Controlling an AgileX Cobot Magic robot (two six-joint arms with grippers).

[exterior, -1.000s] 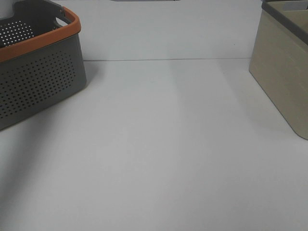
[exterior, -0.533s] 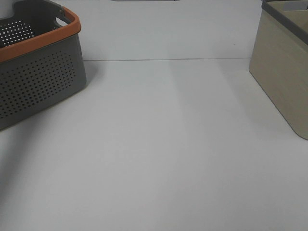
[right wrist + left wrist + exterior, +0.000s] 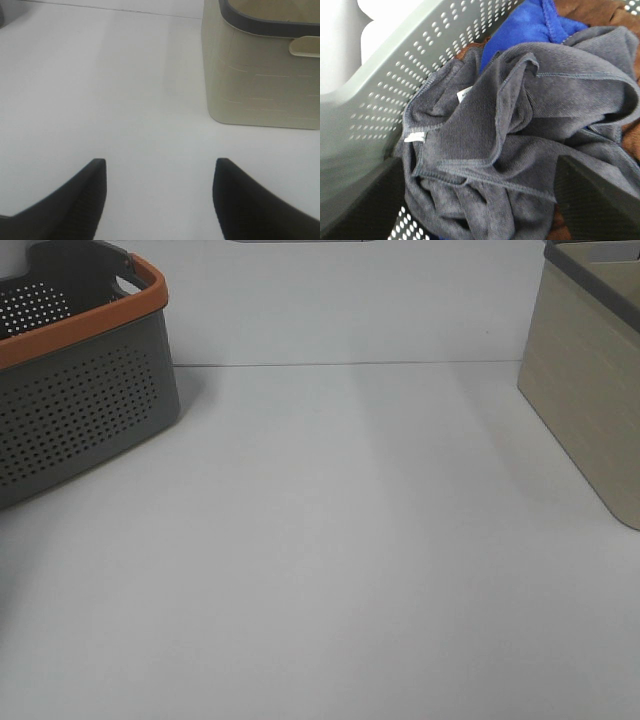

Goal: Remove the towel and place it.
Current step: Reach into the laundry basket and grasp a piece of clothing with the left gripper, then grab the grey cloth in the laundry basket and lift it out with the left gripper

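In the basket [image 3: 395, 70], the towel [image 3: 535, 100] lies beneath the spread left pincer [image 3: 480, 172]; right pincer [image 3: 160, 162] spread.

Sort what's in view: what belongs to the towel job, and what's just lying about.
Job:
- dark grey towel, crumpled in the perforated basket
- left gripper, open over it

Lying about:
- blue cloth and brown cloth, in the same basket
- beige bin
- right gripper, open above the table
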